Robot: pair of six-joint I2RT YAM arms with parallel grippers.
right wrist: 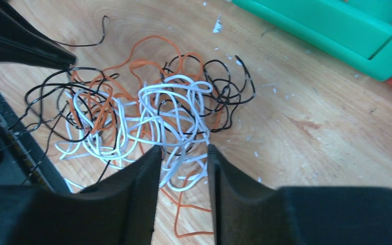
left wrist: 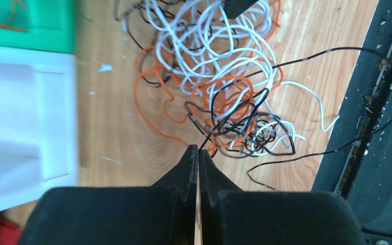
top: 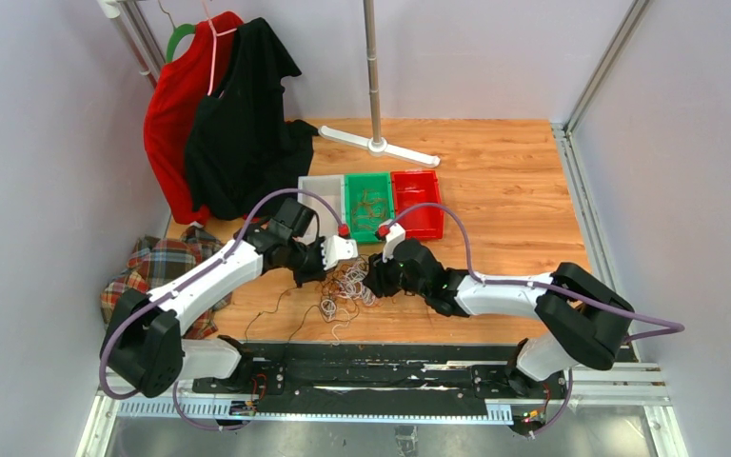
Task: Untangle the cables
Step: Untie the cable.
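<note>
on the wooden table a small tangle of cables, white, orange and black, lies near the front edge. the left gripper reaches it from the left, the right gripper from the right, both low at the heap. just behind sit a white tray, a green tray and a red tray, side by side. a red garment and a black garment hang back left.

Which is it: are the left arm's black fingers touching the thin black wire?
Touching: the left wrist view shows the left gripper shut on the thin black wire.
</note>
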